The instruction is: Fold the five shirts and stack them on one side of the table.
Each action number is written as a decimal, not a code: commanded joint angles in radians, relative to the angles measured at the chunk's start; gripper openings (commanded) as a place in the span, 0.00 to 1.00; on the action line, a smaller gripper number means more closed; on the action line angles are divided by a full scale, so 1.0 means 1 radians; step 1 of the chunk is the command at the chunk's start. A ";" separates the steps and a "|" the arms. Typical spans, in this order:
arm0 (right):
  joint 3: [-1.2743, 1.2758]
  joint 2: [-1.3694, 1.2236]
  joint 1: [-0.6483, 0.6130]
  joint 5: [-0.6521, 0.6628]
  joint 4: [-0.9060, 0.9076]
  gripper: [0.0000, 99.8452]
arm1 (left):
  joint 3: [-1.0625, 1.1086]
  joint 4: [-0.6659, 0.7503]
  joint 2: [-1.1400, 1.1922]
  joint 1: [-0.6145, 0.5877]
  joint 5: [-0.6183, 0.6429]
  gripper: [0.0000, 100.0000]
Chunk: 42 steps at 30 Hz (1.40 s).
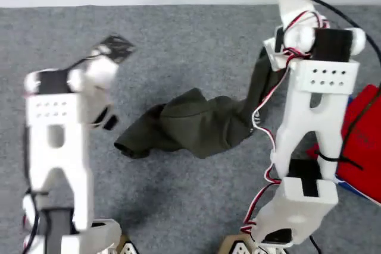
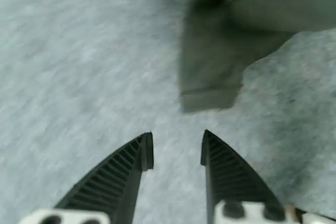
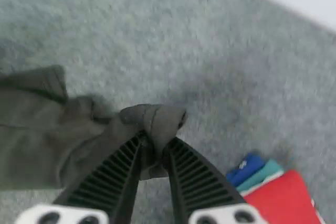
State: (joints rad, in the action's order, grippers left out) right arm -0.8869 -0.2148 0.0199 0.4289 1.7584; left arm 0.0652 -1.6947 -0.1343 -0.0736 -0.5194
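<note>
Dark olive cloth shirt (image 1: pixel 193 124), crumpled, unfolded, lying at the middle of the grey felt table (image 1: pixel 178 40). In the high view its long axis runs roughly from 8 o'clock to 2 o'clock. The 8 o'clock end is bunched flat on the felt; the 2 o'clock end is drawn up off the surface in a narrow strip.

Right gripper (image 3: pixel 155 148): jaws nearly closed, pinching a rolled fold of the shirt (image 3: pixel 152 118) at that raised end. The rest of the cloth trails away from it.

Left gripper (image 2: pixel 176 148): jaws spread, nothing between them, over bare felt. A hemmed edge of the shirt (image 2: pixel 210 80) lies ahead of its tips, near but not touching.

Judgement: the loose 8 o'clock end belongs to the left arm, which is the nearer one. A grab there would let the two arms stretch the shirt along its axis.

Folded stack at the table's 3 to 4 o'clock edge: red folded shirt (image 1: pixel 363 126) on top, with teal (image 3: pixel 261 174) and blue (image 3: pixel 245 165) edges showing beneath.
</note>
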 commanded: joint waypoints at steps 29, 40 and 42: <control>0.493 0.257 0.125 0.077 0.030 0.01 | -1.339 -0.057 1.280 0.356 0.124 0.16; 0.489 0.257 0.124 0.077 0.027 0.01 | -1.420 -0.058 1.303 0.350 0.143 0.01; 0.488 0.263 0.124 0.077 0.027 0.01 | -1.489 -0.060 1.263 0.330 0.215 0.00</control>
State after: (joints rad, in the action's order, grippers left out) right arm -0.3897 -0.0092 0.1366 0.4933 1.7584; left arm -1.3249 -1.7269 1.2068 0.2762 -0.3751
